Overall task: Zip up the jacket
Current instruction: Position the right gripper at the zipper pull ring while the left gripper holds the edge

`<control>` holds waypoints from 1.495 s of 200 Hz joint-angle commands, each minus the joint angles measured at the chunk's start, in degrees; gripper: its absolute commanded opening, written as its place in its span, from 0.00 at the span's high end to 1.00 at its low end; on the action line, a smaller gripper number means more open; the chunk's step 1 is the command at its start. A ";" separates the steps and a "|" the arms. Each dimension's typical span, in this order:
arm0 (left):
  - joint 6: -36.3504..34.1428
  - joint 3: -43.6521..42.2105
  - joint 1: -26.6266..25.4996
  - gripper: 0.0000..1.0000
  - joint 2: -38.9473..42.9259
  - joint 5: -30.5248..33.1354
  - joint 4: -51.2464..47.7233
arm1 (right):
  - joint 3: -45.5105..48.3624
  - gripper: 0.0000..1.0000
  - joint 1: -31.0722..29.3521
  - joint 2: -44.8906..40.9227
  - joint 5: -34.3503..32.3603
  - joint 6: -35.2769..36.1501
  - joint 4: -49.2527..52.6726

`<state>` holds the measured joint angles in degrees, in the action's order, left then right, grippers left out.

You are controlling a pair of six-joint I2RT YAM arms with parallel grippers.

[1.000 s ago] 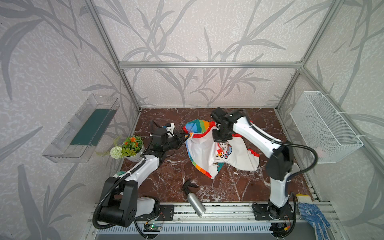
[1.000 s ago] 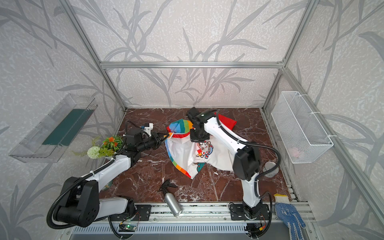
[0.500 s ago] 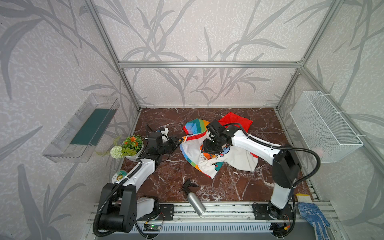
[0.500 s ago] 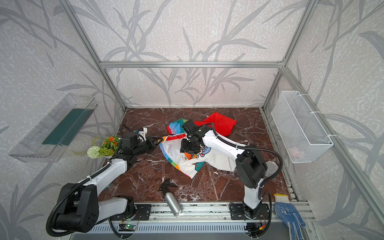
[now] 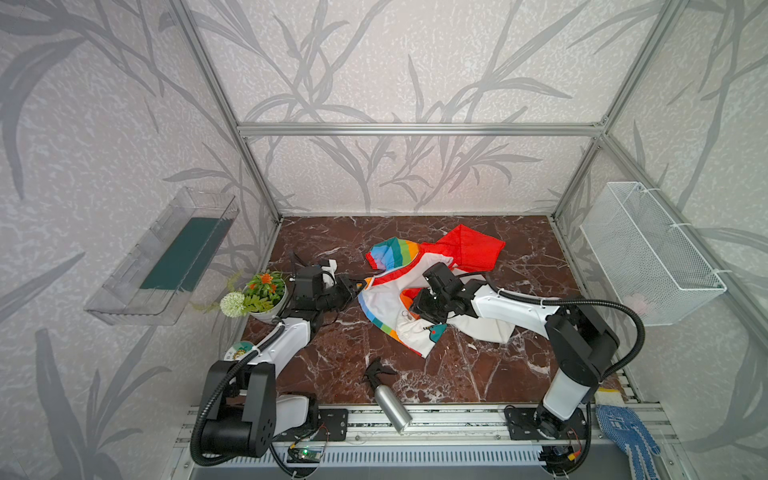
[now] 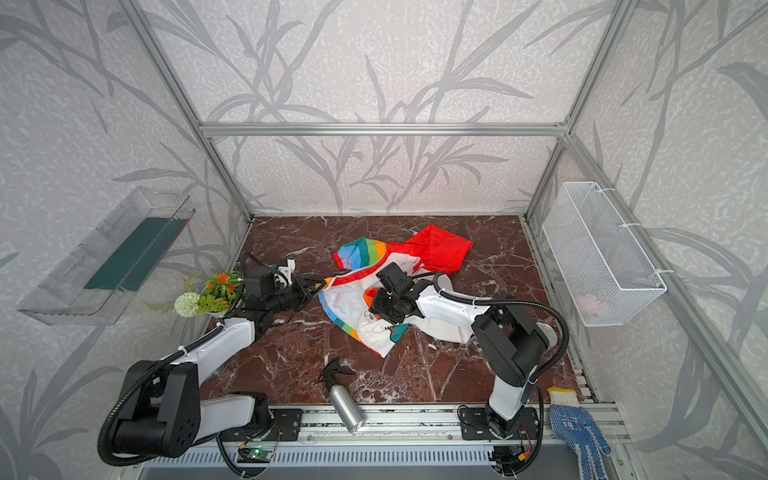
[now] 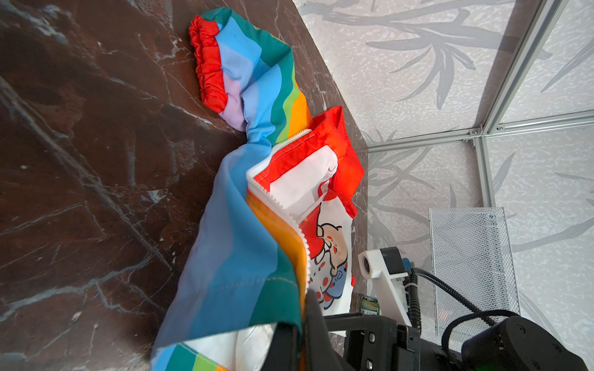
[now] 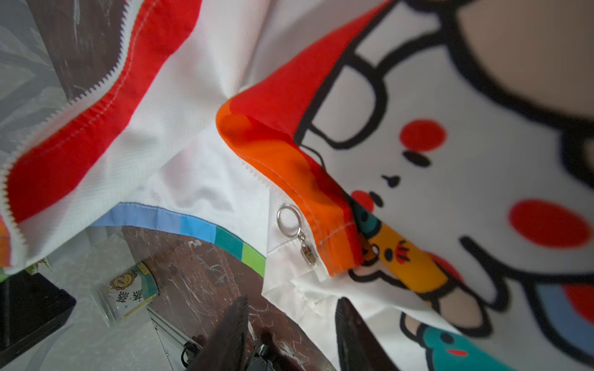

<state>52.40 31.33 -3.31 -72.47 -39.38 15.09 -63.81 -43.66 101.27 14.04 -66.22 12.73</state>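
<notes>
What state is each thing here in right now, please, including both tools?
jacket: unzipped, lying crumpled.
zipper pull: on one zipper row only, ungripped.
left tool: shut on the jacket's edge.
right tool: open, holding nothing.
spray bottle: lying on its side.

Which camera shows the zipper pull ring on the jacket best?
The right wrist view: the zipper pull ring shows close and sharp on the jacket. In both top views it is a tiny glint. The left wrist view shows only zipper teeth.
</notes>
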 commanded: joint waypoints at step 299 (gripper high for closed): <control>-0.24 -0.66 0.09 1.00 -0.02 -0.43 0.88 | 5.54 0.52 -0.64 3.40 1.36 -5.94 -13.84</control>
<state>52.49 30.87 -3.31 -72.53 -39.53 15.44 -58.57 -44.25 103.63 14.31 -71.55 2.37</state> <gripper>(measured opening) 0.048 0.493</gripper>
